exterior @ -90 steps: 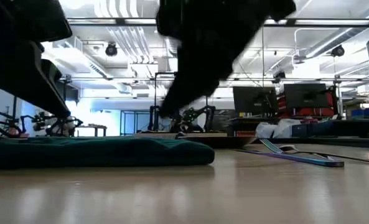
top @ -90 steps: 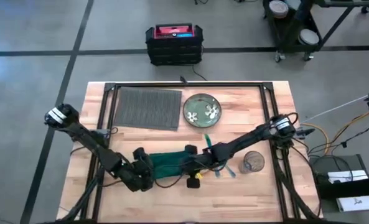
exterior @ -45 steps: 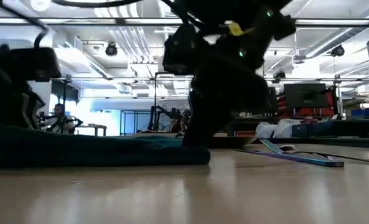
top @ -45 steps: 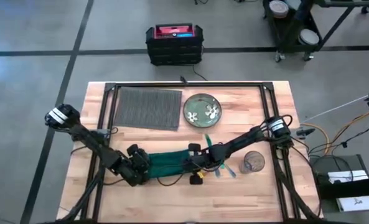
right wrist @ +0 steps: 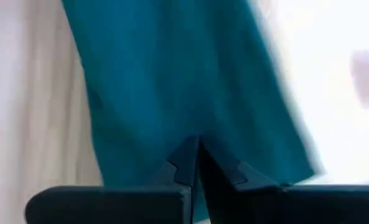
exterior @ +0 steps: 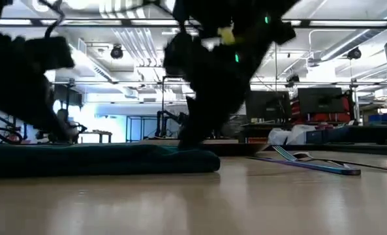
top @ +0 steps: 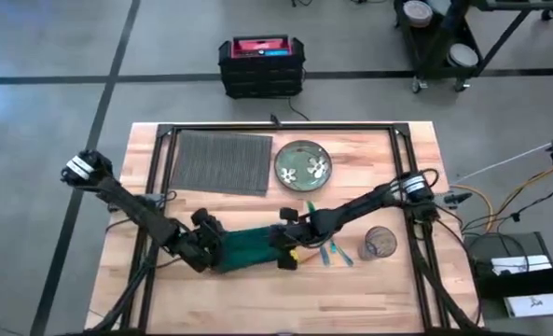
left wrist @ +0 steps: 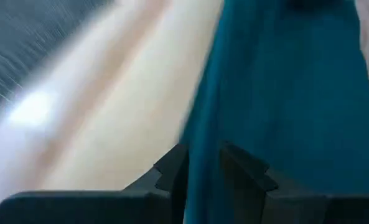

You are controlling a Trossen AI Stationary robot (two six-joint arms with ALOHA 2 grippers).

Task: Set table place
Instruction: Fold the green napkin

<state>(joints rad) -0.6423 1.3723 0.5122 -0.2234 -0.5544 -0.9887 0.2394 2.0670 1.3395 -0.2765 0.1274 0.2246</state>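
A dark green napkin [top: 248,248] lies flat on the table [top: 369,149], near its front edge. My left gripper [top: 208,245] is at the napkin's left end and my right gripper [top: 283,245] at its right end. The right is shut on the cloth; the left's fingers are still a little apart. In the low view the napkin [exterior: 102,160] rests on the wood. The place, a dark grey ribbed mat [top: 220,161], lies at the far left. A green plate [top: 303,165] with white flowers sits right of it. My left gripper has an edge of the napkin [left wrist: 204,163] between its two fingers [left wrist: 172,177], which come in low from the table's left. The cloth lies slack on the table. My right gripper's fingers [right wrist: 184,163] meet on the napkin's end [right wrist: 193,127], coming from the table's right. The cloth stays on the table; one layer or several, I cannot tell.
Cutlery [top: 330,248] lies just right of the napkin, and the low view shows it as a flat strip [exterior: 310,163]. A clear glass [top: 380,243] stands near the right edge. A black and red case [top: 261,65] sits on the floor beyond the table.
My right gripper has gone a little toward the table's left and down onto the napkin's right end. My left gripper has edged toward the far edge. The napkin's right end has drawn slightly leftward, so the cloth looks shorter.
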